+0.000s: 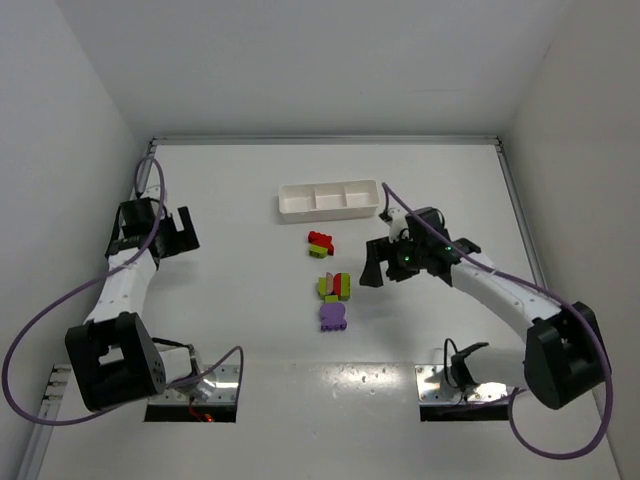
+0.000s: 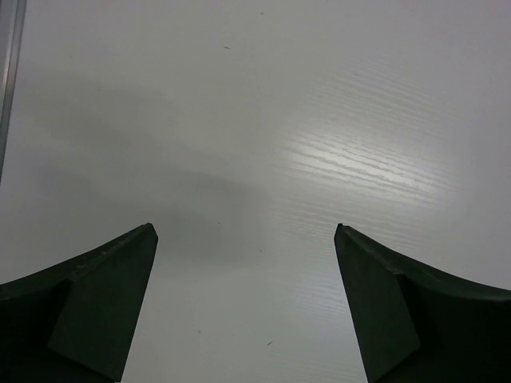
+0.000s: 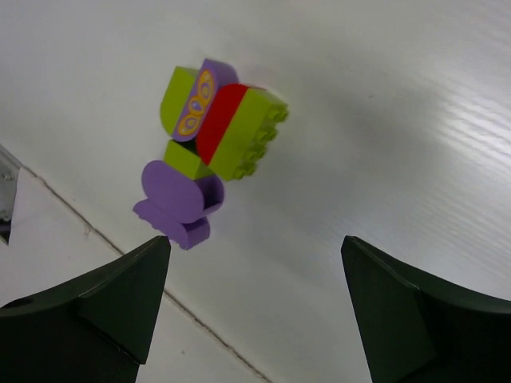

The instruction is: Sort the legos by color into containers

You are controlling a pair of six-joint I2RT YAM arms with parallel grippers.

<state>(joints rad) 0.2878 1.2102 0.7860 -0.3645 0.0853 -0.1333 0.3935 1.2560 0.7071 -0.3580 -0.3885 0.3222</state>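
light: bright, overhead | glare: streak on table [image 2: 351, 159] | shadows: soft, faint | focus: sharp, foreground slightly blurred

The legos [image 1: 335, 287] lie on the table [image 1: 250, 300] before the 3 containers [image 1: 328, 212].

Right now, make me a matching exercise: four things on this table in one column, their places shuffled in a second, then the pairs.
1. tray
2. red brick
3. purple brick
4. left gripper

A. over table, away from every brick
B. the brick closest to the near edge
C. at the back, beyond all bricks
D. against a green brick, just in front of the tray

Pairs: 1-C, 2-D, 3-B, 4-A.
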